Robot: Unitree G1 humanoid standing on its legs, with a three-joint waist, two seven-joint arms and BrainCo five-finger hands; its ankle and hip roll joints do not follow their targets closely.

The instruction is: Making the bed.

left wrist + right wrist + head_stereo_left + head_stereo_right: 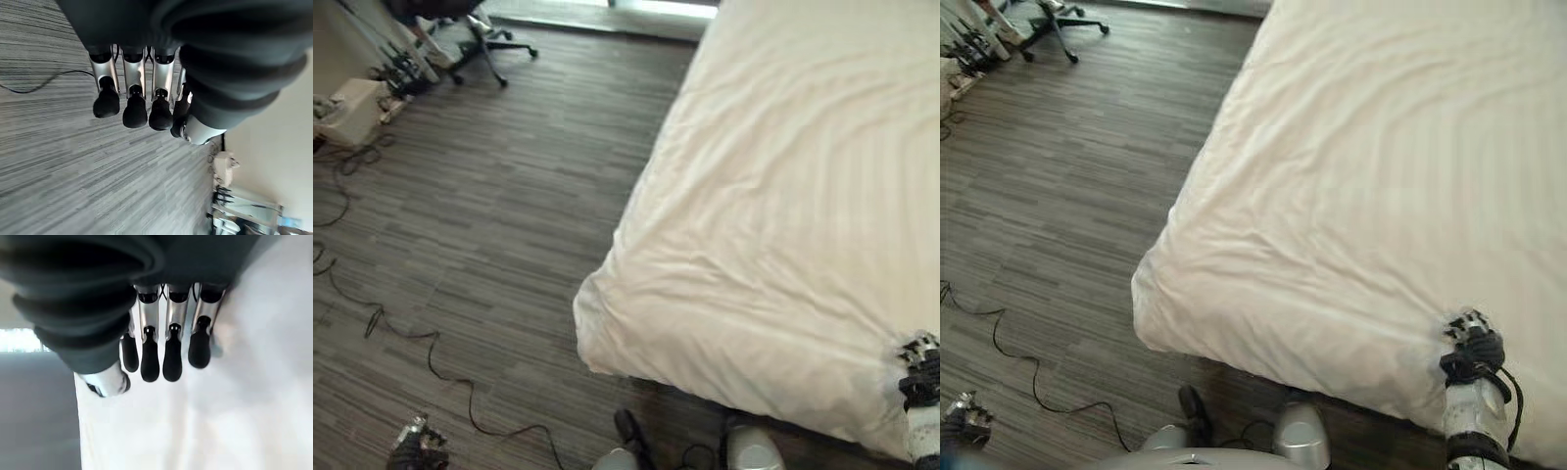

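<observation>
Across the bed [822,157], a pale striped cover [1371,196] lies spread, its long axis running away from the robot, with creases gathered at the near corner [1160,294] over the dark wood floor [480,196]. Nearer is the right hand [1472,351], fingers [172,352] straight and empty over the cloth's foot edge; the left hand [416,446] hangs relaxed above the floor, well apart.

Left hand [146,73]: fingers [106,100] relaxed, holding nothing, above wood floor [73,171]; cable [44,81] on floor; wall [274,156] beyond.
</observation>
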